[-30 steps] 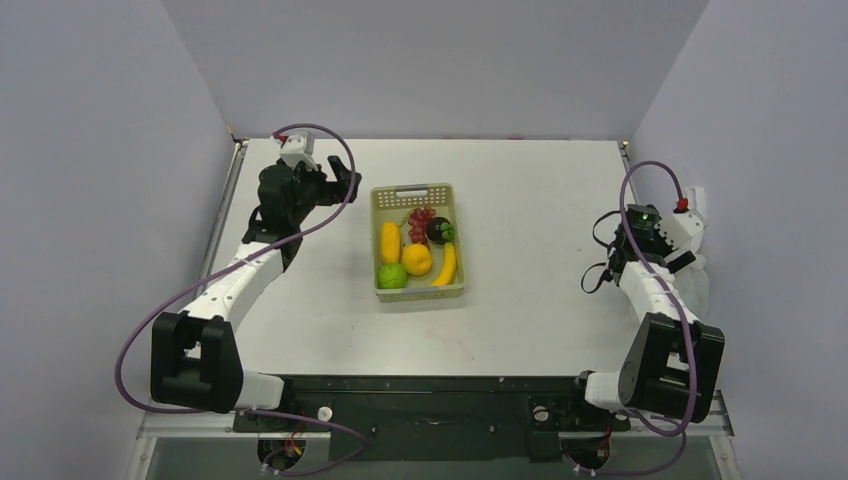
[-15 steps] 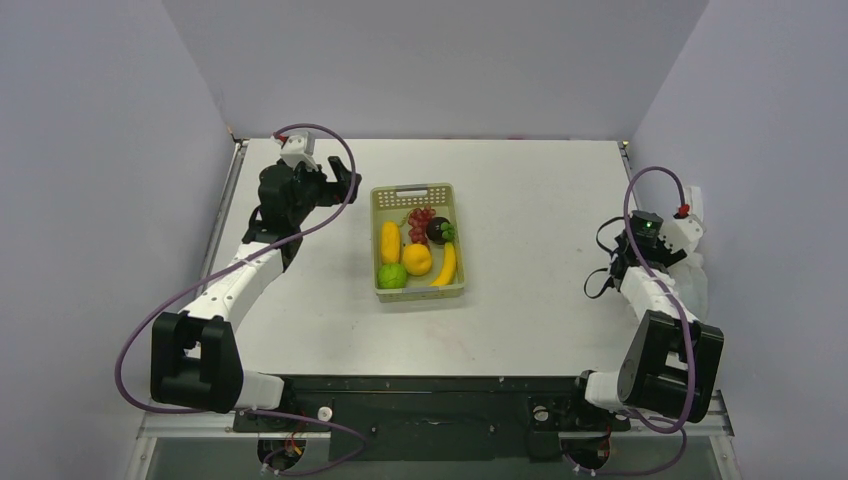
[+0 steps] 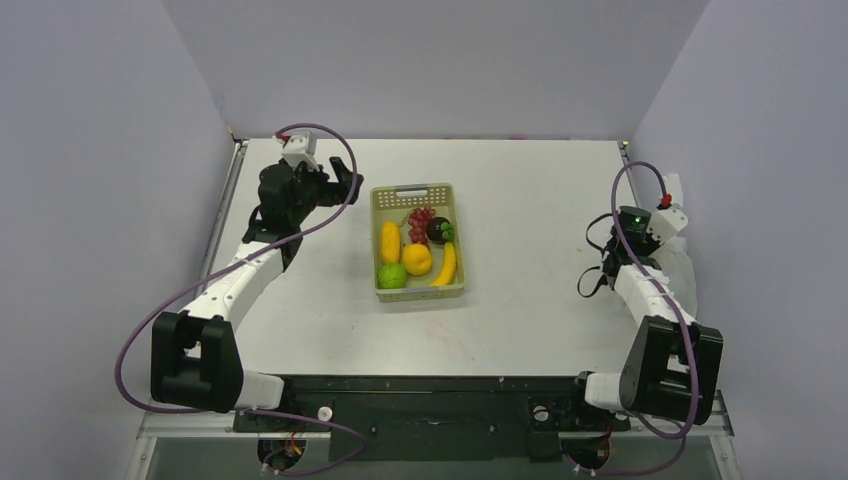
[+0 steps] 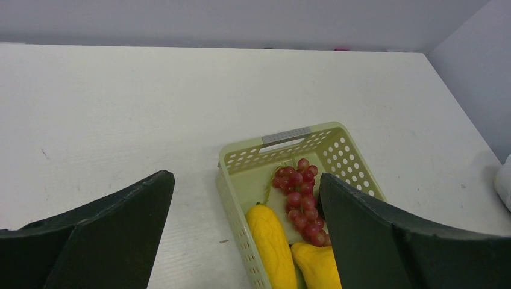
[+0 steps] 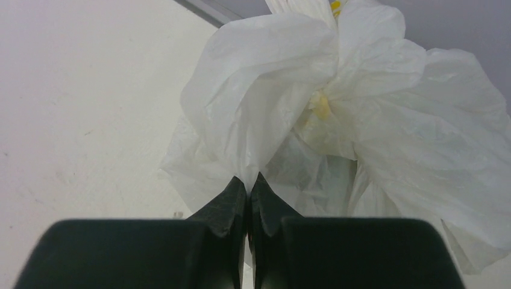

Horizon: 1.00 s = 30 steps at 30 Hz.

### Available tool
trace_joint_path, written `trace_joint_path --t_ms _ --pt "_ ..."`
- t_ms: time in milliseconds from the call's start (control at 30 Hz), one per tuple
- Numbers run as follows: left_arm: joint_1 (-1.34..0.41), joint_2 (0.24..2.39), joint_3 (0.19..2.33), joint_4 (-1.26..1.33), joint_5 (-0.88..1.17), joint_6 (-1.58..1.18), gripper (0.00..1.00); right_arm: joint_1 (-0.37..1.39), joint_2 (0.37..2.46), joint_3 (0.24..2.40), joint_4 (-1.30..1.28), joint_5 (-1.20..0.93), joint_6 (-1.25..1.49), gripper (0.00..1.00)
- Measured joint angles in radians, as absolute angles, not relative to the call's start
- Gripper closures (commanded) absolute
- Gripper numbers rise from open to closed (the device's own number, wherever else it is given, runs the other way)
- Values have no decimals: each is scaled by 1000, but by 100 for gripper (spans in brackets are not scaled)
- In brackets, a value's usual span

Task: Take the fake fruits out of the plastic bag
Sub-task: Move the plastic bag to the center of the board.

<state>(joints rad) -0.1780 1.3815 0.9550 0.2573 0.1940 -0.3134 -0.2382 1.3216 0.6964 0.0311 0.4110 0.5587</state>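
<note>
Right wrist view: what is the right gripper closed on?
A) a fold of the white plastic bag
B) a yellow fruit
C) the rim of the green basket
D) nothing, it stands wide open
A: the right gripper has its fingertips pressed together, and a fold of the plastic bag tapers down into the pinch between them.

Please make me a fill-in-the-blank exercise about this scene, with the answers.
The right gripper is ____ on a fold of the plastic bag.
The left gripper is ____ and holds nothing.
The grapes in the basket are ____.
Missing words: shut; open; red.
</note>
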Motion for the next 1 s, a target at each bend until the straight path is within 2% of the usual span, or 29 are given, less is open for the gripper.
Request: trace_joint_path --t_ms 300,767,1000 --pt "-181 1390 955 258 226 -322 12 -35 1316 776 -123 448 560 100" --pt "-222 1399 967 256 252 -308 13 300 1232 584 -136 105 569 100" --pt "-303 1404 967 233 252 -253 15 392 1128 501 -126 63 560 100"
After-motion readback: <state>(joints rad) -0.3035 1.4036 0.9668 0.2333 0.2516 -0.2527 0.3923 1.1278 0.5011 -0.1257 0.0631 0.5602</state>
